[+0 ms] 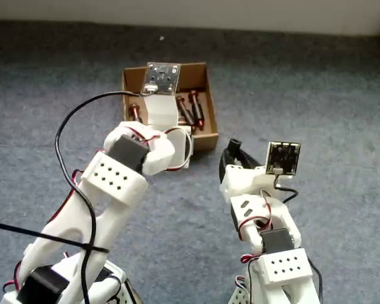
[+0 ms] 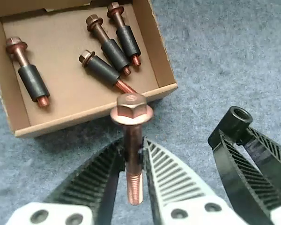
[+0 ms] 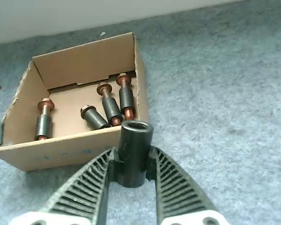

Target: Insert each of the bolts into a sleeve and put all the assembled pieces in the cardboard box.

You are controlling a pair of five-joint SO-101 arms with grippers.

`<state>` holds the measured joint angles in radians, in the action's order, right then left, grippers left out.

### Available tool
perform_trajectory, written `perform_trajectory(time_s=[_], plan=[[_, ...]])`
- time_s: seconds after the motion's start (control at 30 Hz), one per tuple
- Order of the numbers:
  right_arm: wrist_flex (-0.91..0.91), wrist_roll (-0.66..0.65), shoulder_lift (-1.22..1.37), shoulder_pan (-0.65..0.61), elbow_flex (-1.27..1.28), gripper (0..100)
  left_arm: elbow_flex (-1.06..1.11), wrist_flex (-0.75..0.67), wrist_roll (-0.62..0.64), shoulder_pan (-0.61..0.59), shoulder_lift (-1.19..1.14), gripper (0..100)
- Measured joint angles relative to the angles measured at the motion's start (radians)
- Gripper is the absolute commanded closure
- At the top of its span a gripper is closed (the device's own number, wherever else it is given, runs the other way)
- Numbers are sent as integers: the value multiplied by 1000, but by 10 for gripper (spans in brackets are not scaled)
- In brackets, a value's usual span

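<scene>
On grey-blue carpet (image 1: 316, 82) throughout, with a pale strip of wall (image 1: 240, 11) along the far edge. Faint blue print on the outer front wall of the cardboard box (image 3: 61, 150), too small to read. Inside the box, flat on its floor: 4 assembled pieces (image 2: 104, 70), copper-coloured and black. Left gripper (image 2: 132, 152) just in front of the box's near wall, closed tight on the shank of 1 bare bolt (image 2: 131, 112), with the hex head clear of the fingertips and the threaded end back between the fingers. Right gripper (image 3: 131, 161) just beside it, near the box's front corner, clamped around 1 end of an empty black sleeve (image 3: 133, 140), with the bore open at the free end. Bolt and sleeve near each other, not touching.
</scene>
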<state>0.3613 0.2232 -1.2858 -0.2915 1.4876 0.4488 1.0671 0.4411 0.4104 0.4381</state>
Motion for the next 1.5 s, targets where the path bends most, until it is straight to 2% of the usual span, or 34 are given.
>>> perform_trajectory(time_s=[0.23, 0.43, 0.73, 0.87, 1.0, 1.27, 1.5], plan=[[51, 0, -3, -63, 0, 994, 256, -161, -227, -2, 244, 995], [149, -3, -164, -140, 14, 994, 451, -267, -321, 5, 505, 995], [203, -170, -514, -272, 181, 994, 525, -276, -325, 5, 786, 995], [203, -183, -519, -322, 186, 994, 543, -276, -321, 5, 890, 995], [203, -187, -519, -371, 186, 994, 586, -276, -236, 5, 1017, 995], [97, -187, -519, -440, 186, 994, 736, -276, -196, 5, 1332, 995], [49, -196, -519, -486, 186, 994, 763, -276, -196, 6, 1373, 995]])
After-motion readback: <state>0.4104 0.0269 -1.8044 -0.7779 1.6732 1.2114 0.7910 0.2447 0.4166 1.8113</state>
